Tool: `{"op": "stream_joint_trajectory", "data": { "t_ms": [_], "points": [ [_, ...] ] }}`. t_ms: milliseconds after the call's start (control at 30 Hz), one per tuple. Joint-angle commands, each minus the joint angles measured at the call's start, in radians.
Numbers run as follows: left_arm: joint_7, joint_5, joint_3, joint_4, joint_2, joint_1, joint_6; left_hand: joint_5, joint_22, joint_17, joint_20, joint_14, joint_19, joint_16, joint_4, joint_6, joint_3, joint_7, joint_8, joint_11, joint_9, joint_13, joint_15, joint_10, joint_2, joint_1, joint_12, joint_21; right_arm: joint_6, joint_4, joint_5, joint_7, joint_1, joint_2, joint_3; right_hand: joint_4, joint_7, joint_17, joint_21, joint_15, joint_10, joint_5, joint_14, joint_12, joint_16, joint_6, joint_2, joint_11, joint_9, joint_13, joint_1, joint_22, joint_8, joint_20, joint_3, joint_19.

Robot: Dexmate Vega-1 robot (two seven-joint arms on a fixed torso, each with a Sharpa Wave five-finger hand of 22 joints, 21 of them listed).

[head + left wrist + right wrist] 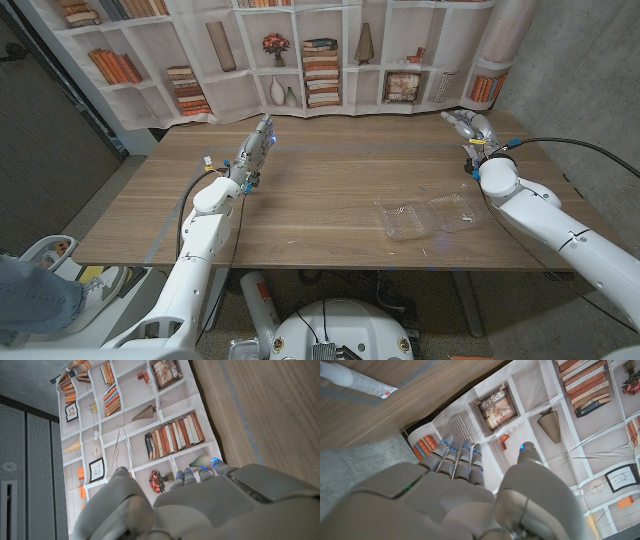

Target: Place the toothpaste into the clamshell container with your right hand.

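Observation:
A clear clamshell container (430, 215) lies open on the wooden table (330, 180), near the front edge on the right. The toothpaste (351, 380), a white tube with a red mark at its end, lies on the table in the right wrist view, apart from my right hand (470, 490). In the head view my right hand (470, 128) is up over the table's far right, beyond the container, its fingers stretched out and holding nothing. My left hand (256, 147) is raised over the far left, fingers straight and empty. It appears in the left wrist view as well (210, 500).
A backdrop printed with bookshelves (300, 50) hangs behind the table's far edge. A grey wall (580, 70) stands to the right. A person's leg in jeans (30, 290) shows at the lower left, beside the table.

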Motion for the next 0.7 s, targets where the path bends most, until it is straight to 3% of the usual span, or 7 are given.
{"op": "stream_joint_trajectory", "data": {
  "t_ms": [33, 700],
  "points": [
    [0.001, 0.004, 0.0, -0.01, 0.003, 0.003, 0.002, -0.004, 0.005, 0.004, -0.046, -0.021, -0.067, 0.0, -0.002, 0.003, -0.005, -0.003, -0.002, 0.003, 0.005, 0.004, 0.002, -0.006, -0.002, 0.011, -0.003, -0.006, -0.065, -0.005, -0.034, -0.017, 0.016, -0.006, -0.02, -0.005, -0.009, 0.003, -0.002, 0.005, 0.006, -0.003, 0.009, -0.002, 0.006, 0.003, 0.001, 0.002, 0.006, 0.002, 0.015, 0.004, -0.004, -0.002, 0.004, 0.017],
    [0.004, 0.001, 0.002, -0.013, -0.001, 0.008, -0.004, -0.005, 0.005, 0.004, -0.042, -0.022, -0.067, -0.001, -0.003, 0.004, -0.008, -0.004, -0.001, 0.0, 0.005, 0.004, 0.003, -0.008, -0.001, 0.012, -0.004, -0.01, -0.164, -0.032, -0.075, -0.029, 0.025, -0.036, -0.039, -0.009, -0.008, 0.005, -0.009, 0.008, 0.031, -0.002, 0.037, 0.003, 0.011, 0.011, 0.006, 0.009, 0.006, 0.003, 0.024, 0.004, -0.004, 0.008, 0.007, 0.036]
  ]
}}
